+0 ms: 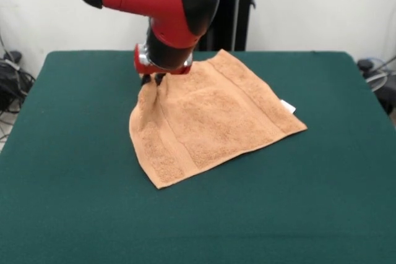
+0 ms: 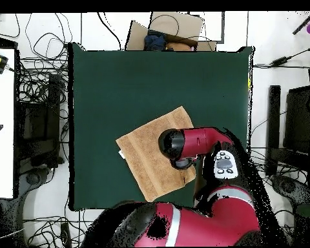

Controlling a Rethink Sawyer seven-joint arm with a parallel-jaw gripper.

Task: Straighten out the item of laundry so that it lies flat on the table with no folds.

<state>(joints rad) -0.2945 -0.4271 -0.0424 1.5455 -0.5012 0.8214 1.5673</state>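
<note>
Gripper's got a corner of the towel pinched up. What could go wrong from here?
1. The gripper holds the towel at a small bunched peak; the cloth could slip out mid-pull.
2. Released there, the raised corner may drop into a fold rather than lie flat.
3. A long pull could drag the whole towel across the table instead of spreading it.

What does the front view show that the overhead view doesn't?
Only the front view shows the pincer shut on the towel, pinching its far-left corner up off the table. Only the overhead view shows the arm covering that corner, plus cables around the table. Both show the towel mostly spread out.
</note>
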